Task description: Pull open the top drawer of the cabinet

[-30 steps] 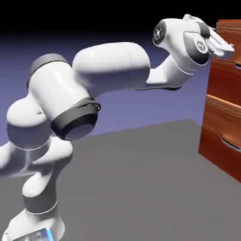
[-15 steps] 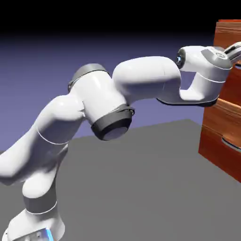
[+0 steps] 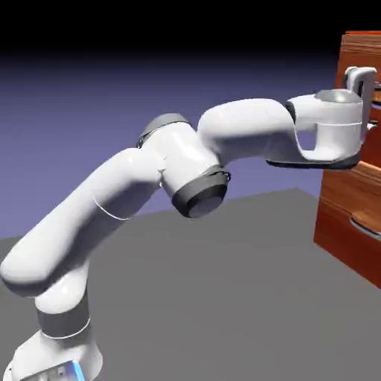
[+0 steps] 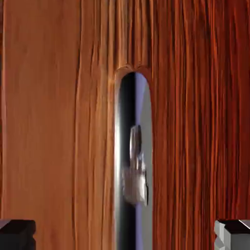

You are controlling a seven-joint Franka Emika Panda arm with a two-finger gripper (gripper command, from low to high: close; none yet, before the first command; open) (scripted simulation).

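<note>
The cabinet [image 3: 348,195] of reddish-brown wood stands at the exterior view's right edge. My white hand [image 3: 338,123] is pressed up close to its upper front, and my fingers are hidden there. In the hand view the glossy wood of the top drawer [image 4: 53,122] fills the picture. Its silver handle [image 4: 133,161] runs down the middle. My gripper [image 4: 125,237] is open. The left fingertip [image 4: 17,234] and the right fingertip [image 4: 233,234] stand far apart on either side of the handle, not touching it.
A lower drawer with a curved silver handle [image 3: 365,221] shows below my hand. The grey table [image 3: 223,298] stretches in front of the cabinet. My forearm and elbow [image 3: 197,186] hang over the table's middle.
The arm has stretched out to the right and flattened. The hand has dropped from the cabinet's top corner and turned level against the upper front.
</note>
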